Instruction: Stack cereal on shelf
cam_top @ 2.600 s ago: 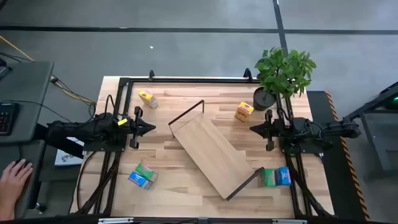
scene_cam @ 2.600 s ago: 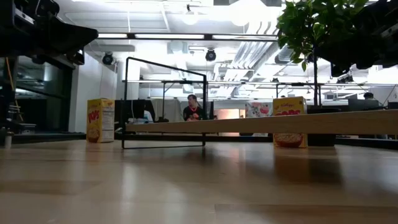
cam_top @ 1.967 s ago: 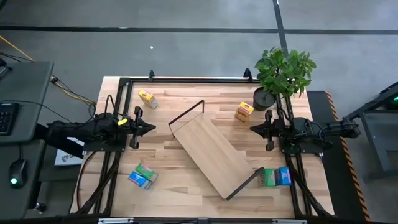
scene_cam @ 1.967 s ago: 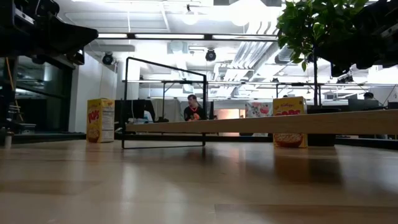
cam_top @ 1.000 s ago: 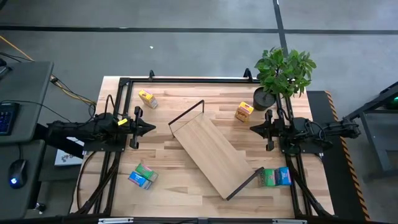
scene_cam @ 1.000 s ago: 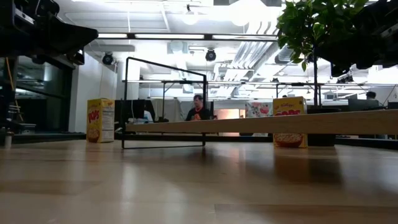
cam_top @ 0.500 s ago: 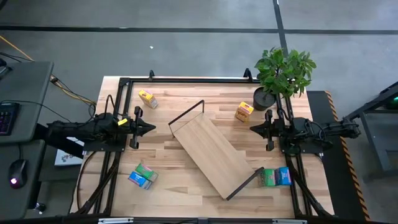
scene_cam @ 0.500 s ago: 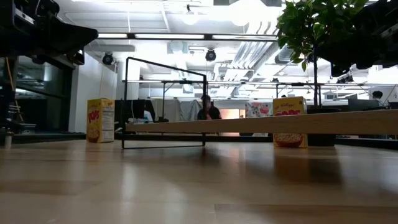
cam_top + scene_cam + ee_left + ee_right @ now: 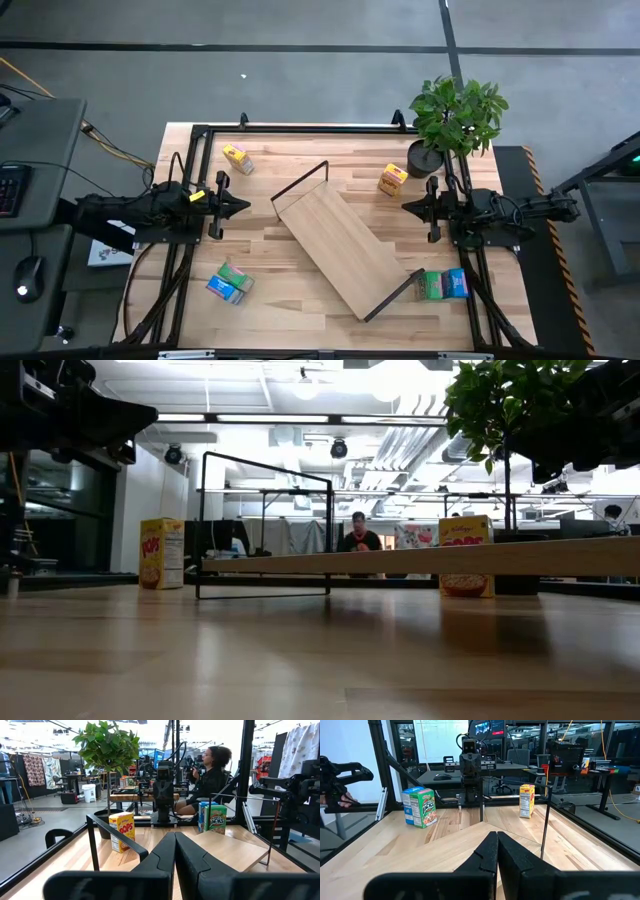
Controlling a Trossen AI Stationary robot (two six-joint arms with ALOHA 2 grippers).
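The shelf (image 9: 345,245) lies diagonally mid-table, its light board (image 9: 420,561) raised on black wire-frame ends (image 9: 265,525). Two yellow cereal boxes stand upright on the table, one far-left (image 9: 237,158) (image 9: 160,553), one far-right (image 9: 393,179) (image 9: 466,556). A green and blue pair stands near-left (image 9: 230,283) (image 9: 420,806), another near-right (image 9: 442,284) (image 9: 212,817). My left gripper (image 9: 240,207) (image 9: 175,840) hovers shut at the table's left, pointing right. My right gripper (image 9: 408,207) (image 9: 497,840) hovers shut at the table's right, pointing left.
A potted plant (image 9: 455,120) stands at the far-right corner beside the yellow box. A black frame (image 9: 300,128) runs along the table's edges. A person sits beyond the table (image 9: 210,775), another shows in the room behind (image 9: 360,538), and a hand (image 9: 345,797) is at the side.
Neither arm nor any box nor the shelf has moved. In the low view, a person in the room behind the table has walked toward the right.
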